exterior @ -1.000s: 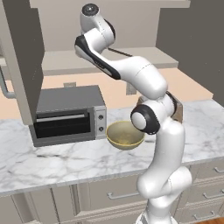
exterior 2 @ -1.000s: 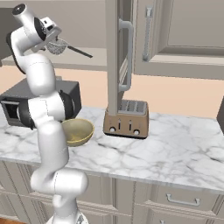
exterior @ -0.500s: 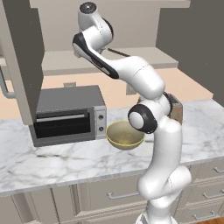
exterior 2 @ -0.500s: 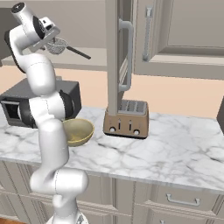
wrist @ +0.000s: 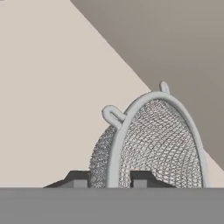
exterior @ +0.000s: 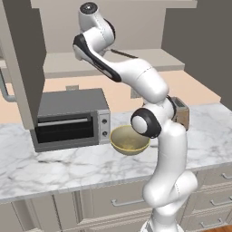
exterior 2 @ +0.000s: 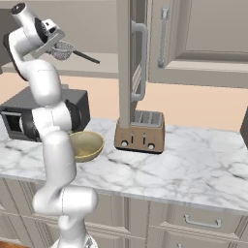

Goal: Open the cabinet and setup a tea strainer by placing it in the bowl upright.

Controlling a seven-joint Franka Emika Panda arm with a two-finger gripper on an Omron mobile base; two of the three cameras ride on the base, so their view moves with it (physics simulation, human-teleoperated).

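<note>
The left base view looks forward and down from behind the arm's left side, with the arm rising at lower right across the marble tabletop (exterior: 68,170), the toaster oven (exterior: 70,118) and the bowl (exterior: 129,139). The right base view faces the same tabletop (exterior 2: 193,167) from behind the arm's right side, arm at lower left, nearer the brown toaster (exterior 2: 140,131). Both views share the bowl (exterior 2: 87,144), the toaster oven (exterior 2: 29,114), the open cabinet (exterior 2: 133,58) and its shelf. The hand view sits very close along the gripper (wrist: 109,179), tilted, facing the tea strainer (wrist: 153,144) against the pale shelf and the cabinet's taupe wall.
</note>
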